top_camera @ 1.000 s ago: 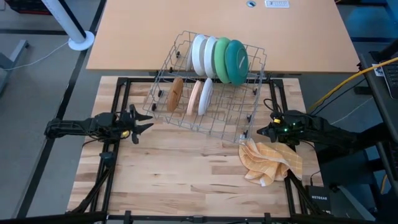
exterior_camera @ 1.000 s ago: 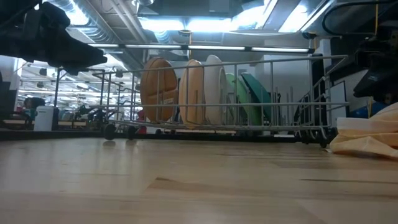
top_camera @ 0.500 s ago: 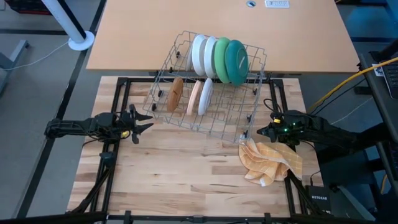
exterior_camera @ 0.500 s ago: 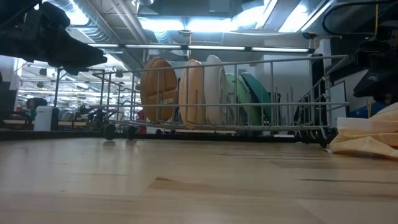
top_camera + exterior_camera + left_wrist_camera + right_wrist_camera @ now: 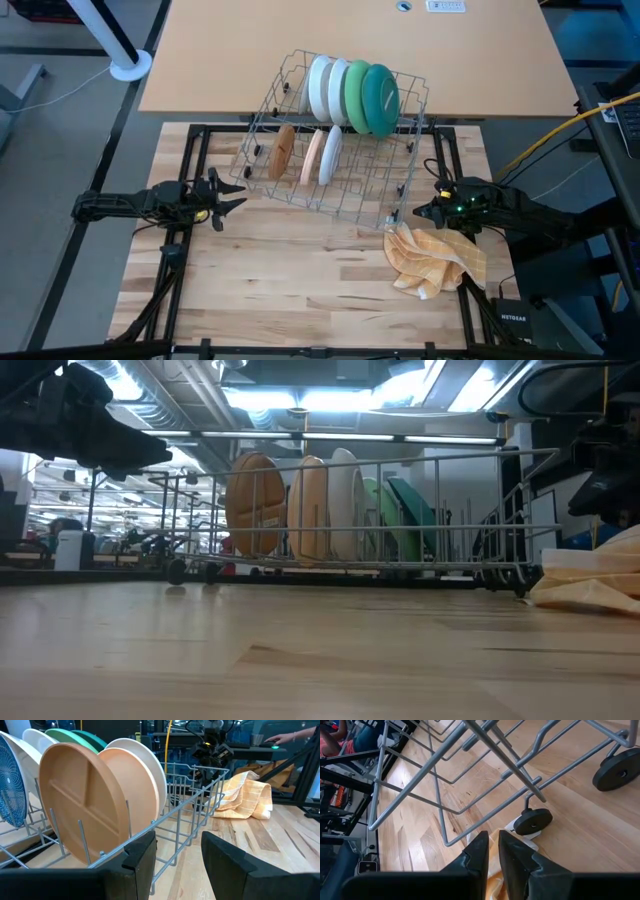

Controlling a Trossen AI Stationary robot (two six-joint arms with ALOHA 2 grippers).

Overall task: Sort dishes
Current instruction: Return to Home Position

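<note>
The dishes stand on edge in the grey wire rack. Two white plates, a green one and a teal one fill the far row. A small brown plate, a tan one and a white one fill the near row. My left gripper hovers open just left of the rack, pointing level past the brown plate. My right gripper hangs by the rack's near right corner, shut to a narrow slit, holding nothing.
A crumpled yellow checked cloth lies on the table near the right gripper, beside the rack's round foot. Bare wooden table stretches in front of the rack. A light tabletop adjoins the far side.
</note>
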